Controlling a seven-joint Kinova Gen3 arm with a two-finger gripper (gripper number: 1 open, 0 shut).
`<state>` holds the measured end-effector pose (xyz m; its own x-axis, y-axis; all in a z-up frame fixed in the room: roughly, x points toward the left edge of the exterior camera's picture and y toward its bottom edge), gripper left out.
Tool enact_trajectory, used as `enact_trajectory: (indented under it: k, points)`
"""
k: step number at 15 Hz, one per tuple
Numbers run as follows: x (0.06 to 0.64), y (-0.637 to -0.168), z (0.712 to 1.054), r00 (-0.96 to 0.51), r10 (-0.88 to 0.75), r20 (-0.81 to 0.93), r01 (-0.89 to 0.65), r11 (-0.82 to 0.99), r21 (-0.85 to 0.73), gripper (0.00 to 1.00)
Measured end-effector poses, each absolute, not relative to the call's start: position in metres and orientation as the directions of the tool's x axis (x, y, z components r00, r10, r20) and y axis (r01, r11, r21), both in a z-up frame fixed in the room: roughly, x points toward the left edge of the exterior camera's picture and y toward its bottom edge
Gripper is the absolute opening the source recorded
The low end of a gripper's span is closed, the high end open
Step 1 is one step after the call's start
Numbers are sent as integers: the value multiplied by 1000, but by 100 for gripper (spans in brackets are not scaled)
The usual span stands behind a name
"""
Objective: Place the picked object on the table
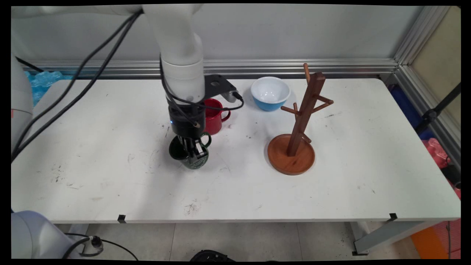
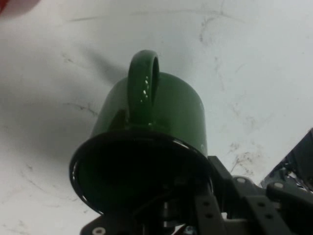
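The pincer (image 1: 194, 151) is clamped on the rim of a green mug (image 1: 191, 156) (handle up in the hand view), just above the white table (image 1: 110, 176). A red mug (image 1: 213, 117) stands close behind it; bare tabletop spreads leftward and toward the near edge.

**The room around my table**

I work at a white table (image 1: 331, 191), its top scuffed with dark marks and smudges (thickest near the middle and left). Behind it I see a pale grey wall (image 1: 294, 33) with a ribbed aluminium rail (image 1: 294, 67) along its base. At the right a matching aluminium post (image 1: 414, 35) frames a beige panel (image 1: 439, 48). Below the table's near edge lies a light tiled floor (image 1: 235, 239), and a grey table leg (image 1: 386, 235) slants down at the right. Light falls evenly, with soft shadows.
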<state>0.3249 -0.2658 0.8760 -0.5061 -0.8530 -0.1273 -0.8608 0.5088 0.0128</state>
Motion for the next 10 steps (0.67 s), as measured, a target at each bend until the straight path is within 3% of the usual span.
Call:
enact_trajectory:
  k: [10]
  points:
    - [302,-281,857,-436,-876,-207,-895,445,4,0]
